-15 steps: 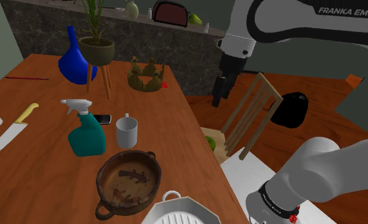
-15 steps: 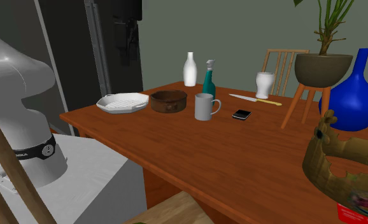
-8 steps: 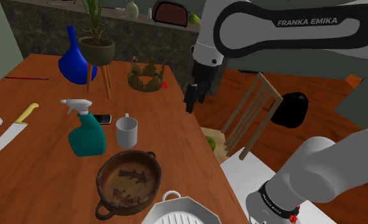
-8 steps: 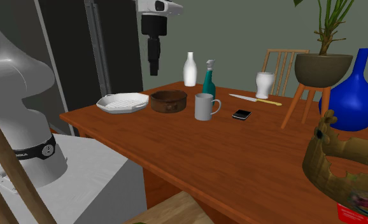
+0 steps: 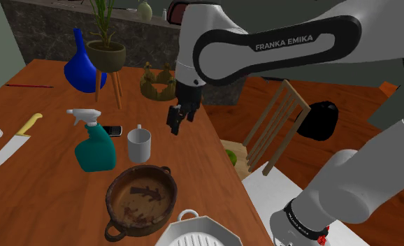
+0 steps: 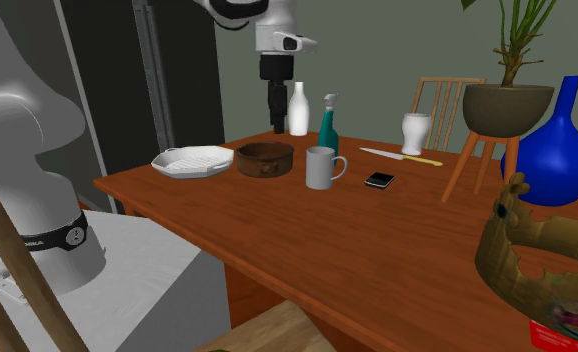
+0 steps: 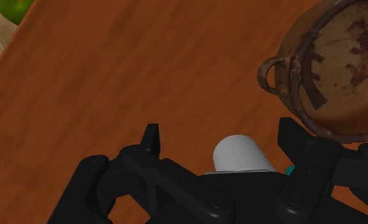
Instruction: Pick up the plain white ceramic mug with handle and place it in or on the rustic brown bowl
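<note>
The pale grey-white mug (image 5: 139, 143) stands upright on the wooden table (image 5: 47, 175), handle toward the far side, just beyond the brown two-handled bowl (image 5: 141, 199). My black gripper (image 5: 174, 122) hangs in the air to the shoulder view's right of the mug, above the table's edge, and touches nothing. In the second exterior view the gripper (image 6: 277, 120) hovers higher than the bowl (image 6: 265, 158) and in front of it, with the mug (image 6: 322, 167) to its right. The wrist view has the open gripper (image 7: 222, 137) with fingers apart and nothing between them, above the mug (image 7: 240, 154) and near the bowl (image 7: 332, 70).
A teal spray bottle (image 5: 94, 145) and a black phone (image 5: 111, 130) sit close beside the mug. A white ridged plate (image 5: 197, 234) lies near the bowl. A knife (image 5: 12, 143), a crown (image 5: 159, 82), a blue vase (image 5: 82, 63), a potted plant (image 5: 106, 52) and a wooden chair (image 5: 274, 126) are around.
The arm has swung to the shoulder view's left and downward, bringing the gripper from beside the chair to over the table's edge near the mug. Nothing on the table has moved.
</note>
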